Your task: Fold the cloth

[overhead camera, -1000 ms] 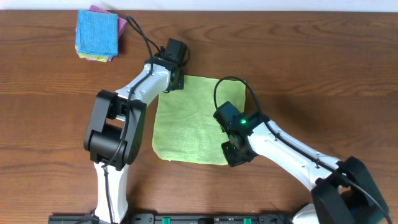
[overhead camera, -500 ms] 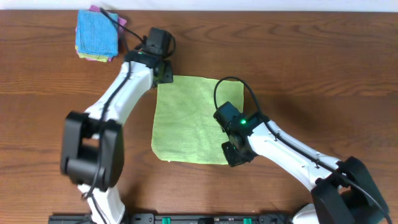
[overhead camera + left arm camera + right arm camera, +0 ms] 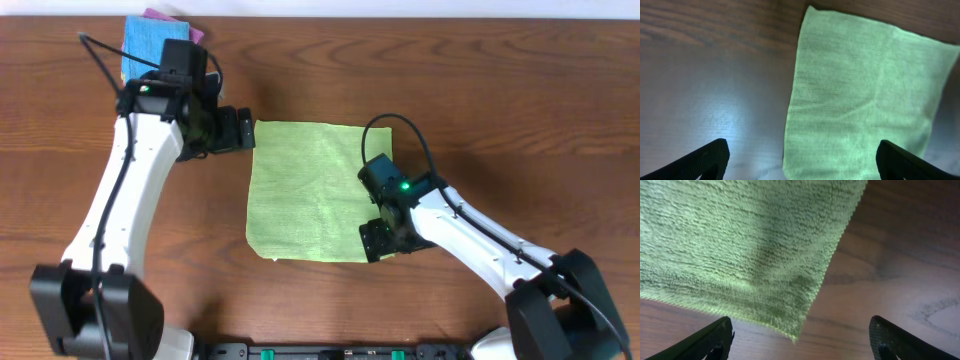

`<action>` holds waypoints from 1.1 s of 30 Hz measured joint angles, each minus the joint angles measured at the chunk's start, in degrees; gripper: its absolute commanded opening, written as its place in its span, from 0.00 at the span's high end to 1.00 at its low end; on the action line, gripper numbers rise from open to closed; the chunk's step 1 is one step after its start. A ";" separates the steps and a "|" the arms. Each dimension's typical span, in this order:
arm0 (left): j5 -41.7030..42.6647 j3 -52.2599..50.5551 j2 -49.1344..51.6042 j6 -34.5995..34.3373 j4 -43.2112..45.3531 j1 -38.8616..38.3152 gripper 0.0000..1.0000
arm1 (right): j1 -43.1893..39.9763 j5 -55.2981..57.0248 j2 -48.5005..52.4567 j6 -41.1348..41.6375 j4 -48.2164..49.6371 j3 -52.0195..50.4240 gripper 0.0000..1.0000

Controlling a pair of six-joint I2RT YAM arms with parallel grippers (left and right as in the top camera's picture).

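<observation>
The green cloth [image 3: 310, 190] lies flat on the wooden table as a rectangle. My left gripper [image 3: 243, 131] hovers just off its far left corner, open and empty. In the left wrist view the cloth [image 3: 860, 100] stretches away above and right of the wide-apart left gripper [image 3: 802, 162]. My right gripper [image 3: 376, 242] sits over the cloth's near right corner, open. In the right wrist view that cloth corner [image 3: 790, 325] lies loose on the wood between the spread fingers [image 3: 715, 340] of the right gripper [image 3: 800, 342], touching neither.
A stack of folded cloths [image 3: 150, 40], blue on top with pink showing, sits at the back left, partly behind my left arm. The table's far edge [image 3: 400, 14] runs along the top. Bare wood [image 3: 520, 130] lies right of the cloth.
Both grippers have opened and let go of the cloth. The left arm has drawn back to the left off the far left corner. The right gripper stays by the near right corner.
</observation>
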 measured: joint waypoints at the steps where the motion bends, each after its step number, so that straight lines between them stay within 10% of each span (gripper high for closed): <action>1: 0.04 0.00 -0.72 0.42 -0.81 0.15 0.05 | -0.02 0.00 -0.09 0.00 -0.11 0.00 0.12; 16: 13.05 -30.73 -10.60 2.32 14.12 0.92 0.05 | -6.60 0.52 -18.84 -0.44 -2.84 -0.17 0.14; 20: 17.35 -37.97 -13.84 2.32 20.00 0.92 0.05 | -6.64 -0.92 -19.76 -1.53 -2.78 -0.17 0.38; 24: 22.32 -46.56 -14.34 1.97 29.18 0.92 0.05 | -6.67 -2.75 -19.76 -2.58 -2.16 -0.24 0.98; 33: 26.69 -54.80 -14.75 0.33 38.66 1.27 0.05 | -6.69 -4.50 -19.76 -3.08 -2.10 -0.26 0.98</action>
